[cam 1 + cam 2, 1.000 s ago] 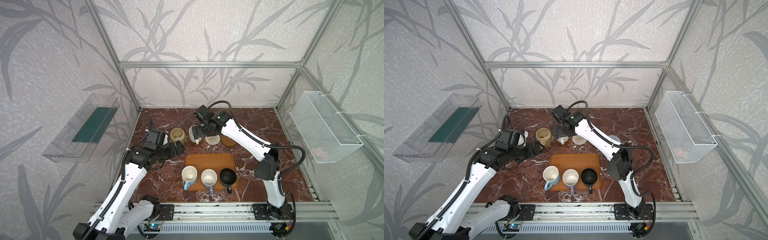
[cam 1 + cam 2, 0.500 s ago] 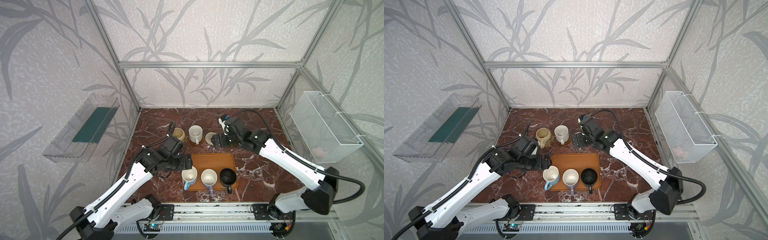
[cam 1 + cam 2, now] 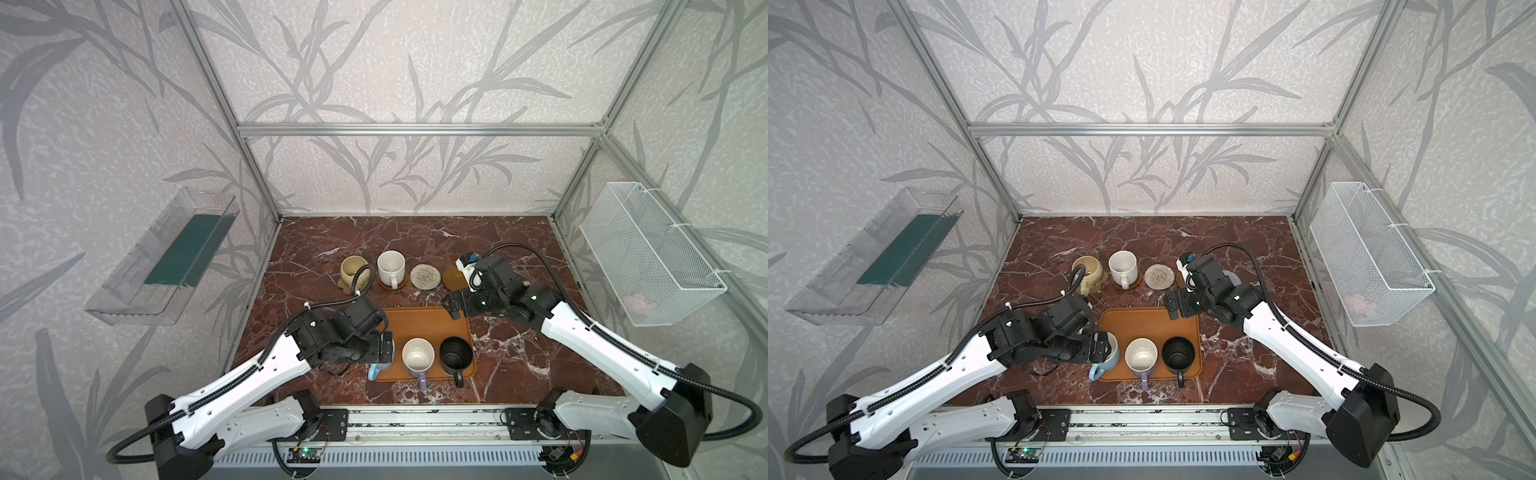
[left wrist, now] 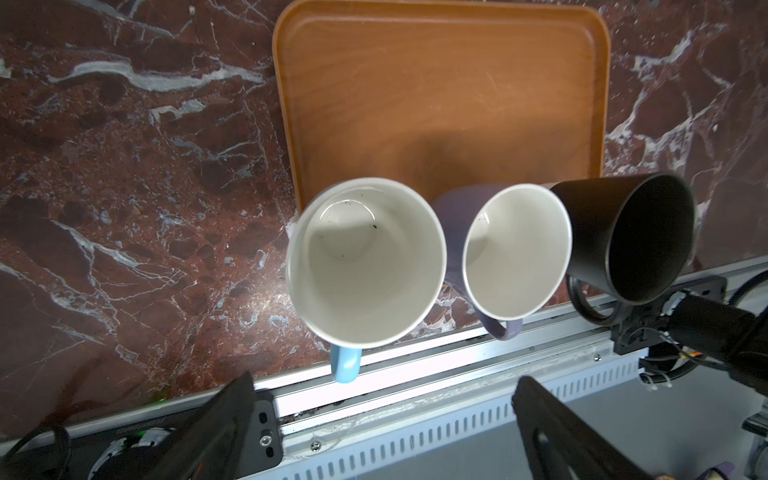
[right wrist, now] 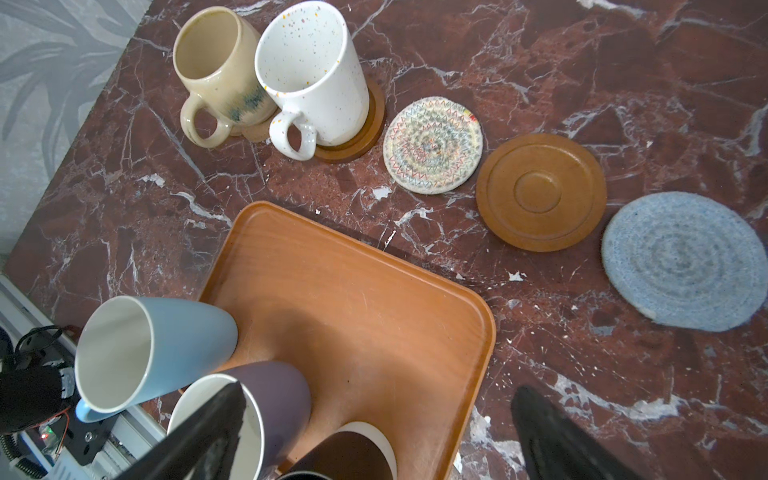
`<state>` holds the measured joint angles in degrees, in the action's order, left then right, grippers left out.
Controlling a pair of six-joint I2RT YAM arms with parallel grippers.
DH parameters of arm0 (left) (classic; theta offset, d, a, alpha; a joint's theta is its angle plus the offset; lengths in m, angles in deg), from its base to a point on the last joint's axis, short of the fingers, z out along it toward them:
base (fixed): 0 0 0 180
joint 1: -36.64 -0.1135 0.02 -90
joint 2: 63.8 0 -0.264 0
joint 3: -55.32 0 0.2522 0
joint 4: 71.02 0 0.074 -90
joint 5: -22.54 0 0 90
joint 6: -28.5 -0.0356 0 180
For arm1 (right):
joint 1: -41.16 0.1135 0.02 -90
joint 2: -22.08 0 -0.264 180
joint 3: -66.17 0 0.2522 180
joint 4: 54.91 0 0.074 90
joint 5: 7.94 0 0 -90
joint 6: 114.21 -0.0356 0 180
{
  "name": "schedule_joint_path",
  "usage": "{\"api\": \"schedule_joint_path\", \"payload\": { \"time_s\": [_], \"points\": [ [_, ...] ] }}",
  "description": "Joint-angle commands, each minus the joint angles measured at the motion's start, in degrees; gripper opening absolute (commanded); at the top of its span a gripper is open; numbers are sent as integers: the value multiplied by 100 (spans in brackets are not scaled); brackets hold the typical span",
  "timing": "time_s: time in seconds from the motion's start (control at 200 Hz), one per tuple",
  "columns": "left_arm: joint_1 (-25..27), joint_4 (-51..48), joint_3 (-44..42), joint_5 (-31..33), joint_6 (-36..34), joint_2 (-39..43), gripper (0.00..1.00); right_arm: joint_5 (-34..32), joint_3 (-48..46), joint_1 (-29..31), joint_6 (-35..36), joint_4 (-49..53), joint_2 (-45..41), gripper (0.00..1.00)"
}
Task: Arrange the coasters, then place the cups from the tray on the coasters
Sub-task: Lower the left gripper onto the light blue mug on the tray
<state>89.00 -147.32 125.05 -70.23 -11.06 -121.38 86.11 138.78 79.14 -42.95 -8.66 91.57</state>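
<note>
The large orange-brown rounded-rectangle tray point(image 3: 419, 324) lies at the front middle of the dark red marble tabletop point(image 3: 511, 361). Three mugs stand in a row along its near edge, handles toward the front rail: a light blue mug point(image 4: 365, 262), a lavender mug point(image 3: 417, 357) and a black mug point(image 3: 456, 355).

The left gripper point(image 3: 382, 351) hangs right over the light blue mug with its jaws spread wide. It seems to grip nothing, though whether a fingertip grazes the rim I cannot tell. The right gripper point(image 3: 454, 308), likewise spread and empty, hovers over the tray's far right corner.

Behind the tray runs a line of things (left to right in both top views). A cream-yellow ribbed mug point(image 5: 216, 62) sits on a tan lobed coaster point(image 5: 255, 131), of which only an edge shows. A white speckled mug point(image 5: 311, 70) sits on a round brown wooden coaster point(image 5: 365, 133). Then come three bare mats — a cream woven rope coaster point(image 5: 432, 145), a second round brown wooden coaster point(image 5: 540, 191) and a grey-blue round coaster point(image 5: 681, 262).
</note>
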Motion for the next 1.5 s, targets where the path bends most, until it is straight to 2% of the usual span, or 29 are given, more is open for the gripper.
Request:
{"api": "schedule_joint_path", "payload": {
  "time_s": [0.0,0.14,0.25,0.38,0.425,0.45,0.64,0.735,1.06,1.215,1.35,1.5],
  "points": [
    [269,-26,-210,386,308,3,95,286,-138,-5,50,-305,-249,99],
    [617,-44,-276,626,425,-203,90,264,-190,1,71,-289,-287,99],
    [702,-24,-459,713,504,-288,86,219,-192,-9,96,-246,-290,99],
    [749,345,-725,635,526,-254,71,244,-190,-9,82,-252,-252,99],
    [757,520,-840,582,540,-258,59,277,-183,-9,68,-268,-244,99],
    [757,576,-911,576,554,-275,57,295,-181,-5,52,-281,-246,99],
    [812,726,-1181,630,582,-398,51,486,-255,-9,20,-435,-279,99],
    [897,849,-1258,765,603,-385,45,509,-197,-6,41,-390,-207,99],
    [1113,811,-1383,1448,506,-745,39,570,-82,-7,63,-426,17,99],
    [1163,1298,-1573,1314,493,-828,37,611,-136,-8,36,-443,133,99],
    [1171,1304,-1619,1391,471,-847,30,741,-264,-9,-59,-494,119,99],
    [1176,1394,-1633,1417,433,-928,27,762,-282,-7,-99,-541,108,99]
  ]
}}
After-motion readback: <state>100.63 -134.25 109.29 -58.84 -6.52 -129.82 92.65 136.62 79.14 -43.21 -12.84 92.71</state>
